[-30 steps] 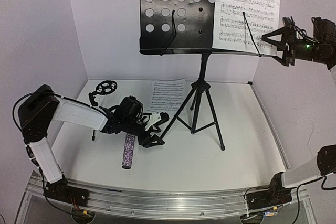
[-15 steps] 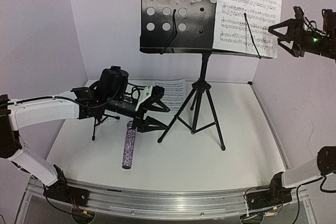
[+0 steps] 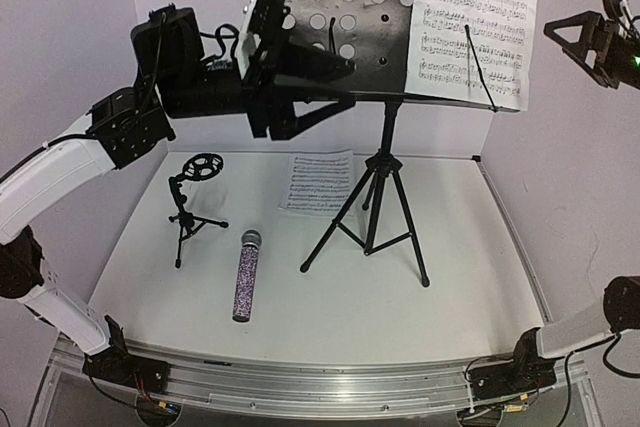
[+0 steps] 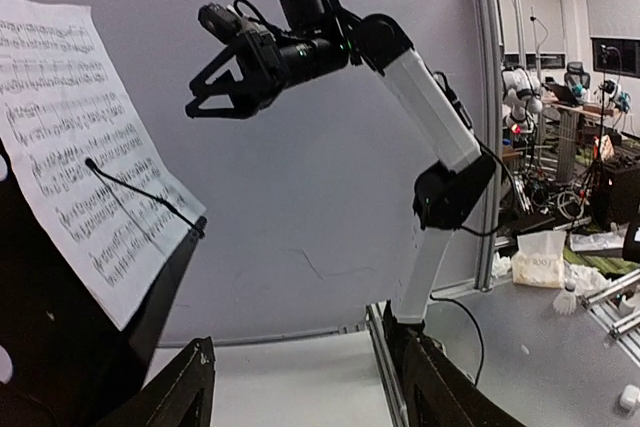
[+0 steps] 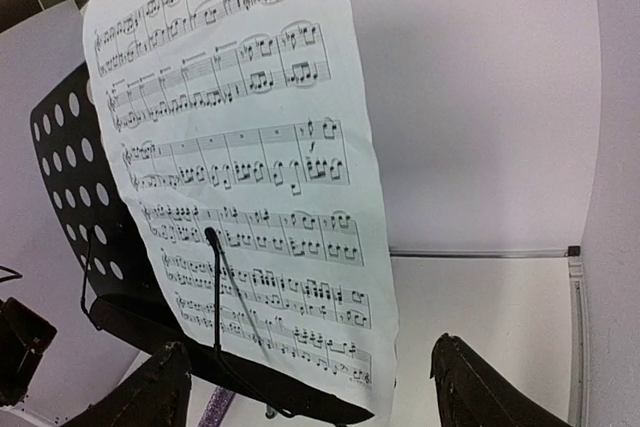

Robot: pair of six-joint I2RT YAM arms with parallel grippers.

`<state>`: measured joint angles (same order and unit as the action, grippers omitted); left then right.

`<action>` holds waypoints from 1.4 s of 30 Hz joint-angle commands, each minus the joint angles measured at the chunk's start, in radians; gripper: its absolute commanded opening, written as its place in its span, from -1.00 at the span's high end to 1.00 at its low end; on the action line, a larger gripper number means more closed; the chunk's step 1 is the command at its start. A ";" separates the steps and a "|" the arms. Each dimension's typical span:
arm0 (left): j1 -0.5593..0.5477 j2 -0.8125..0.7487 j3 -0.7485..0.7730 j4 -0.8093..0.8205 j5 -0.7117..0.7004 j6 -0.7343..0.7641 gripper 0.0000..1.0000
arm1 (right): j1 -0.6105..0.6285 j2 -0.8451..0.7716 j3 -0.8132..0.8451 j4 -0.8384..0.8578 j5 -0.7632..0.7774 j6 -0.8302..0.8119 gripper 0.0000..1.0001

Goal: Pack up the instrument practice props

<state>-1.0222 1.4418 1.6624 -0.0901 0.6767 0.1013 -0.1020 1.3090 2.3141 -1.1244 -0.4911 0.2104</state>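
The tall black perforated music stand [image 3: 340, 7] stands on its tripod at the back centre. One white sheet-music page [image 3: 470, 17] rests on its right half behind a wire holder. A second page [image 3: 318, 182] lies flat on the table. The glittery purple microphone [image 3: 245, 282] lies on the table beside the small black mic stand [image 3: 192, 202]. My left gripper [image 3: 345, 84] is open and empty, raised in front of the stand's left half. My right gripper [image 3: 570, 47] is open and empty, in the air to the right of the page on the stand [image 5: 250, 147].
White walls close in the table at the back and on both sides. The music stand's tripod legs [image 3: 375, 217] spread over the table's centre. In the left wrist view the right arm [image 4: 430, 117] reaches up, past the page on the stand [image 4: 80, 147].
My left arm has risen from the table beside the microphone to the height of the stand's desk, uncovering the mic stand. My right gripper has drawn back to the right, away from the page.
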 commanded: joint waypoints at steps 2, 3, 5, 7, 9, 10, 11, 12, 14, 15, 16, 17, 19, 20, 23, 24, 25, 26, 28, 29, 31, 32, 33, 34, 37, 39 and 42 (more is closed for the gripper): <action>-0.009 0.145 0.208 0.146 -0.122 -0.140 -0.31 | -0.001 0.168 0.181 0.008 0.038 0.022 -0.63; -0.011 0.177 0.260 0.156 -0.150 -0.152 -0.30 | -0.001 0.196 0.220 0.023 0.034 0.034 -0.63; -0.013 0.229 0.356 0.162 -0.186 -0.163 -0.31 | -0.001 0.232 0.257 0.060 0.016 0.054 -0.58; -0.015 0.278 0.420 0.164 -0.196 -0.151 -0.31 | -0.001 0.251 0.254 0.105 -0.002 0.066 -0.50; -0.015 0.302 0.453 0.176 -0.211 -0.139 -0.31 | 0.000 0.250 0.224 0.139 -0.015 0.060 -0.37; -0.015 0.309 0.460 0.182 -0.221 -0.134 -0.31 | -0.001 0.246 0.204 0.159 -0.036 0.055 -0.30; -0.015 0.315 0.465 0.186 -0.230 -0.128 -0.31 | -0.001 0.240 0.184 0.182 -0.063 0.051 -0.23; -0.015 0.319 0.466 0.191 -0.240 -0.126 -0.31 | -0.001 0.235 0.166 0.207 -0.099 0.051 -0.14; -0.015 0.325 0.466 0.201 -0.258 -0.124 -0.31 | -0.001 0.225 0.149 0.234 -0.143 0.055 0.14; -0.015 0.327 0.466 0.206 -0.262 -0.124 -0.31 | -0.001 0.220 0.144 0.241 -0.161 0.055 0.28; -0.015 0.327 0.466 0.210 -0.262 -0.124 -0.31 | -0.001 0.215 0.138 0.245 -0.178 0.052 0.35; -0.015 0.329 0.466 0.214 -0.263 -0.124 -0.31 | -0.001 0.207 0.127 0.249 -0.198 0.046 0.38; -0.015 0.333 0.468 0.218 -0.263 -0.124 -0.31 | -0.001 0.191 0.100 0.261 -0.237 0.036 0.45; -0.015 0.336 0.469 0.220 -0.264 -0.122 -0.31 | -0.001 0.185 0.088 0.268 -0.253 0.034 0.51; -0.015 0.346 0.477 0.223 -0.285 -0.116 -0.32 | -0.001 0.172 0.067 0.277 -0.274 0.023 0.68; -0.015 0.349 0.480 0.224 -0.297 -0.113 -0.33 | -0.001 0.166 0.062 0.280 -0.272 0.012 0.75; -0.015 0.353 0.483 0.225 -0.309 -0.108 -0.33 | -0.001 0.156 0.054 0.285 -0.263 -0.001 0.82; -0.015 0.357 0.487 0.225 -0.319 -0.104 -0.34 | -0.001 0.145 0.043 0.290 -0.254 -0.018 0.88; -0.015 0.364 0.489 0.227 -0.326 -0.103 -0.35 | -0.001 0.125 0.026 0.301 -0.233 -0.063 0.97; -0.015 0.367 0.489 0.229 -0.322 -0.103 -0.35 | -0.001 0.114 0.016 0.308 -0.220 -0.082 1.00; -0.015 0.374 0.487 0.233 -0.307 -0.104 -0.35 | -0.001 0.096 -0.007 0.332 -0.213 -0.104 1.00; -0.015 0.379 0.487 0.236 -0.303 -0.107 -0.35 | -0.001 0.090 -0.018 0.348 -0.222 -0.108 1.00; -0.016 0.386 0.489 0.240 -0.299 -0.111 -0.35 | 0.000 0.087 -0.029 0.365 -0.241 -0.104 1.00; -0.016 0.391 0.491 0.244 -0.295 -0.112 -0.36 | -0.001 0.088 -0.035 0.377 -0.257 -0.098 1.00; -0.016 0.419 0.518 0.247 -0.309 -0.116 -0.37 | -0.001 0.103 -0.039 0.397 -0.316 -0.085 1.00; -0.016 0.434 0.534 0.249 -0.322 -0.112 -0.38 | -0.001 0.108 -0.043 0.411 -0.361 -0.088 1.00; -0.016 0.438 0.537 0.264 -0.319 -0.099 -0.37 | -0.001 0.105 -0.048 0.445 -0.397 -0.093 1.00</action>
<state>-1.0351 1.8711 2.1504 0.1320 0.3733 -0.0154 -0.1024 1.4101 2.2743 -0.7664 -0.7972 0.1336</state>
